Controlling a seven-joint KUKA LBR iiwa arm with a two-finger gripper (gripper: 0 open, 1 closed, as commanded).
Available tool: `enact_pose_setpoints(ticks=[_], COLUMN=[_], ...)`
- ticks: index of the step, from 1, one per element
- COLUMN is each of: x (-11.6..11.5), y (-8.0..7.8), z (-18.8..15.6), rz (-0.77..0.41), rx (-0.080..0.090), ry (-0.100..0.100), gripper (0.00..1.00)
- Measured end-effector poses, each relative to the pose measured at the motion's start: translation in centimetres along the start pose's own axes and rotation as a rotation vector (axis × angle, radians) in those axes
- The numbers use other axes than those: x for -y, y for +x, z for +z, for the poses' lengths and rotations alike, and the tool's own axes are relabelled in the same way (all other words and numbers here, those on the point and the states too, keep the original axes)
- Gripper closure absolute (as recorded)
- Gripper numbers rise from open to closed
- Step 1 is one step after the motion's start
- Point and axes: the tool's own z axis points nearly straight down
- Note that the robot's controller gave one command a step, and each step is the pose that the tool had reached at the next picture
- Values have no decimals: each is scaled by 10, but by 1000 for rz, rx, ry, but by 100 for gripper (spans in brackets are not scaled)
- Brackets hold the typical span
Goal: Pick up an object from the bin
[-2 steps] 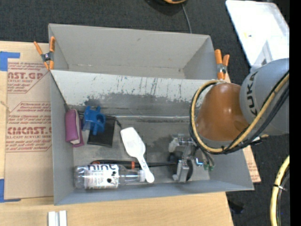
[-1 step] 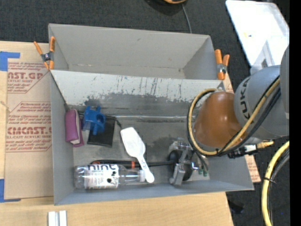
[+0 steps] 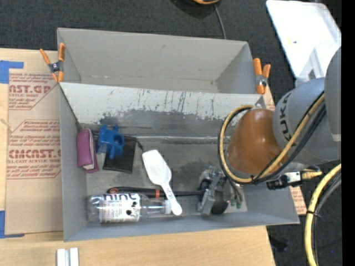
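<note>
Six loose things lie on the floor of the grey bin (image 3: 166, 60), all of them on the far side of the tool (image 3: 213, 197) from the arm. The tool is low in the bin's near corner on the arm's side, close to the floor, beneath the arm's orange-brown cover (image 3: 252, 140) and its looped yellow-and-black cables (image 3: 224, 148). Whether the tool is open or closed, and whether it has hold of anything, I cannot tell; its tip is a dark, cluttered shape against the floor.

Nearest to the tool is a thin black rod (image 3: 186, 193), whose one end reaches right up to it. Just beyond that lies a white plastic spoon (image 3: 158, 170), its handle crossing the rod and its bowl angled away from the tool towards the bin's back wall. Past the spoon's handle, along the near wall, a clear bottle with a black-and-white label (image 3: 125, 207) lies on its side, well apart from the tool. Farthest from the tool, against the opposite wall, sit a black square block (image 3: 123, 157), a blue plastic piece (image 3: 110, 139) touching it, and a purple block (image 3: 85, 148) just beside the blue one.
</note>
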Motion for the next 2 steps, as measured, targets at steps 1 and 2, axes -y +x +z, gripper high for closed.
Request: enact_pose_setpoints(ticks=[1, 2], x=[0, -1], y=[0, 0], z=[0, -39], rz=[0, 0], rx=[0, 0], ry=[0, -1], gripper=[100, 100])
